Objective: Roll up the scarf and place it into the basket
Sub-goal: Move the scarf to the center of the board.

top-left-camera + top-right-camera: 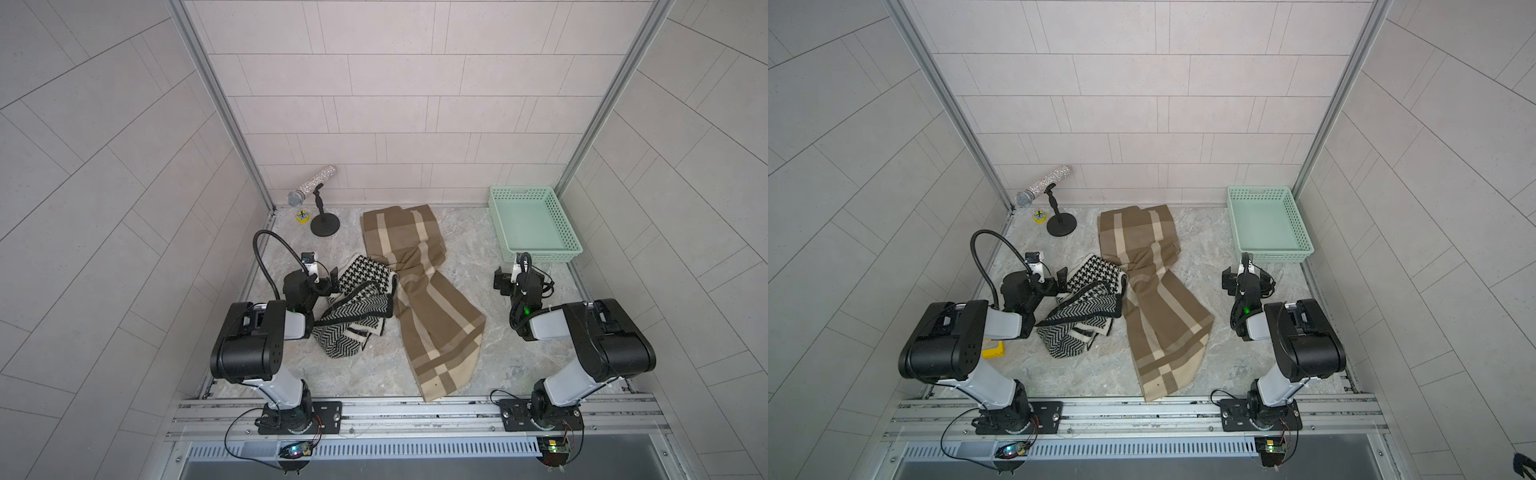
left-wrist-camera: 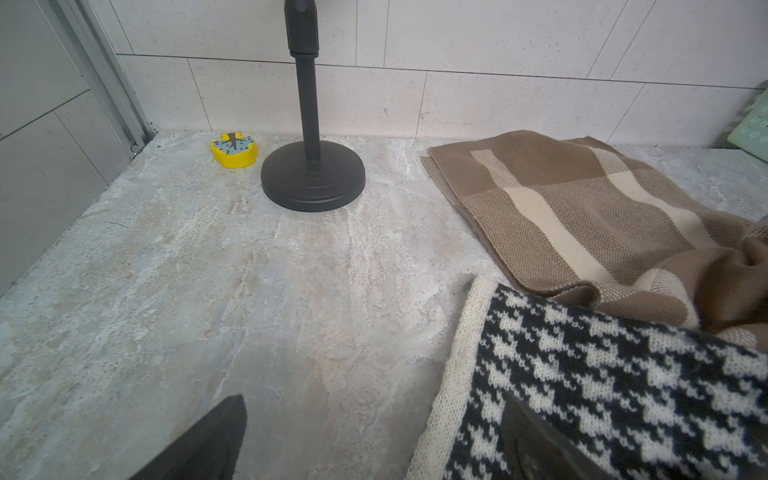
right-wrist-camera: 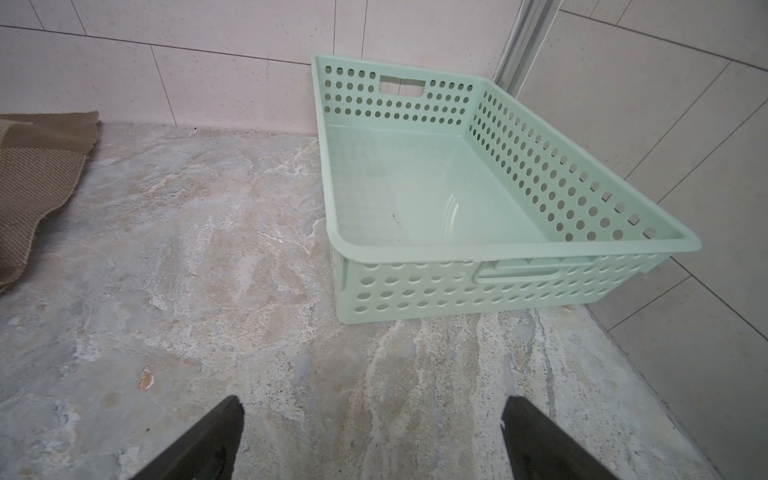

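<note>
Sprawling tan scarf (image 1: 432, 316): runs mid-table from the back wall to the front rail, twisted at its middle. A roll begun over that twist would likely go lopsided and slacken when lifted, and the near end could slide off the edge.
Basket (image 1: 559, 254): sits in the far right corner with nothing in it, well apart from both scarves. Its shallow walls may let a loose roll spill over, and the light plastic may skid if bumped.
Houndstooth scarf (image 1: 361, 307): bunched, touching the tan one. Which scarf is meant is unclear, and pulling either may drag its neighbour.
Microphone stand (image 1: 325, 227): upright near the back left; a wide left-arm swing could topple it.
Left gripper (image 2: 374, 419): fingers spread wide and empty, one finger over the houndstooth edge. Closing here might snag the wrong cloth.
Right gripper (image 3: 372, 415): fingers wide and empty, just before the basket.
</note>
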Controlling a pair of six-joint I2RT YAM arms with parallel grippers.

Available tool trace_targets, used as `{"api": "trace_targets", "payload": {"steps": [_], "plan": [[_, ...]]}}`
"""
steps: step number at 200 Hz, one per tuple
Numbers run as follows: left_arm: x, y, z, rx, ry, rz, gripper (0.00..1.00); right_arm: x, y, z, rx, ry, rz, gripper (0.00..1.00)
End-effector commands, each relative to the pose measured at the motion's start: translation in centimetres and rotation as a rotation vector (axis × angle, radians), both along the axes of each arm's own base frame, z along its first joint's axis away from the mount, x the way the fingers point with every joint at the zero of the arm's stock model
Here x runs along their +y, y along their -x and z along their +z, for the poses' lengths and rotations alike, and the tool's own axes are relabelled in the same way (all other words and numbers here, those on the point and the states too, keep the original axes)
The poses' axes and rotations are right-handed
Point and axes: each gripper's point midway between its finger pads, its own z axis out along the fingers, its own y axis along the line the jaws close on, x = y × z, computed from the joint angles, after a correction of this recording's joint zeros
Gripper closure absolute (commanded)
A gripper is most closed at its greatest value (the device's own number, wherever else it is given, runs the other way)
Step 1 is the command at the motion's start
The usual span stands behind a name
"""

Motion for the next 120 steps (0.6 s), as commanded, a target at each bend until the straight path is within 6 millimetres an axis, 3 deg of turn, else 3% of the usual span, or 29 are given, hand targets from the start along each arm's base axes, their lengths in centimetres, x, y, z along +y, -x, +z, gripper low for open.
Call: {"api": "trace_targets", "payload": {"steps": [1, 30, 48, 93, 100, 120], "plan": [[-0.2, 0.1, 0.6, -0.022, -0.007, -0.012, 0.00, -0.1, 0.2, 0.4, -0.005, 0.015, 0.001, 0.00], [-0.2, 0.2, 0.8, -0.028, -0.003, -0.012, 0.00, 0.1, 0.3, 0.6, -0.010, 0.018, 0.016, 0.00], [1.1, 0.6, 1.5, -0.053, 0.015, 0.058, 0.00, 0.2, 0.6, 1.7, -0.017, 0.020, 0.025, 0.00], [3.2, 1.9, 4.9, -0.144, 0.030, 0.183, 0.00, -1.4, 2.5, 4.7, -0.052, 0.001, -0.080, 0.00], [3.3, 2.6, 4.2, -0.127, 0.032, 0.189, 0.00, -1.7, 2.8, 4.9, -0.047, -0.011, -0.106, 0.00], [3.4, 2.7, 5.1, -0.129, 0.034, 0.199, 0.00, -2.4, 3.6, 5.3, 0.001, -0.056, -0.173, 0.00]]}}
